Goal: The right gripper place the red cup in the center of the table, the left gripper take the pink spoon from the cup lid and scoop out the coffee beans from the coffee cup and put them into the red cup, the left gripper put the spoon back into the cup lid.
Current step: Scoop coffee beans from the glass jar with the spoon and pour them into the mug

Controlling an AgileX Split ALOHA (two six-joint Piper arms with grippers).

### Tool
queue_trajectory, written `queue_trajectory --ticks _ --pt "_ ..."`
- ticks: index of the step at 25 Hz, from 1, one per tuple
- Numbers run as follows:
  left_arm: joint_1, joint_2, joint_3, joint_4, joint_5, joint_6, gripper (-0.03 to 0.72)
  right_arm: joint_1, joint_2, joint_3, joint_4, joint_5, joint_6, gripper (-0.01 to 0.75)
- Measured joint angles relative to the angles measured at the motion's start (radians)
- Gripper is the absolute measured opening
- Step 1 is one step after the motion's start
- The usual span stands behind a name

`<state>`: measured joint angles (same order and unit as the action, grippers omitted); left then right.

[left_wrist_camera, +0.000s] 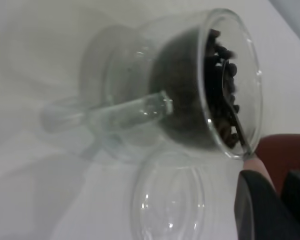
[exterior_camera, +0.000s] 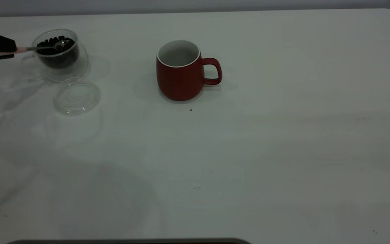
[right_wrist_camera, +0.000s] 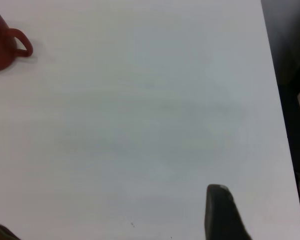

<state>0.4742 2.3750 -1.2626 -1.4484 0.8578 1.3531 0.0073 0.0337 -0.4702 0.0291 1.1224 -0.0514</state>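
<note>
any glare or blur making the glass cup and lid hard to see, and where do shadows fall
Exterior view: dim, even light; the lid nearly melts into the table, and soft shadows spread to the left and front of the glass cup and around the red cup. Left wrist view: soft focus, small glints on the cup rim and lid, beans still readable. Right wrist view: mostly bare, even table, no glare.

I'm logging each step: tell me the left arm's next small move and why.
Probably keep working the spoon in the glass cup to scoop up beans for the red cup. The left gripper holds the pink handle, the bowl sits among the beans, and the red cup looks empty. The lid lies bare beside the glass cup.
</note>
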Motion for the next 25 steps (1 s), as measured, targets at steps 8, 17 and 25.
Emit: queue_trajectory --ticks 8,17,25 --pt "0.031 0.000 0.000 0.000 0.012 -0.019 0.119 0.000 0.000 0.000 0.000 0.000 0.000 0.415" --pt "0.057 0.015 0.000 0.001 0.048 -0.030 0.119 0.000 0.000 0.000 0.000 0.000 0.000 0.415" --pt "0.057 0.035 0.000 0.003 0.058 -0.026 0.119 0.000 0.000 0.000 0.000 0.000 0.000 0.415"
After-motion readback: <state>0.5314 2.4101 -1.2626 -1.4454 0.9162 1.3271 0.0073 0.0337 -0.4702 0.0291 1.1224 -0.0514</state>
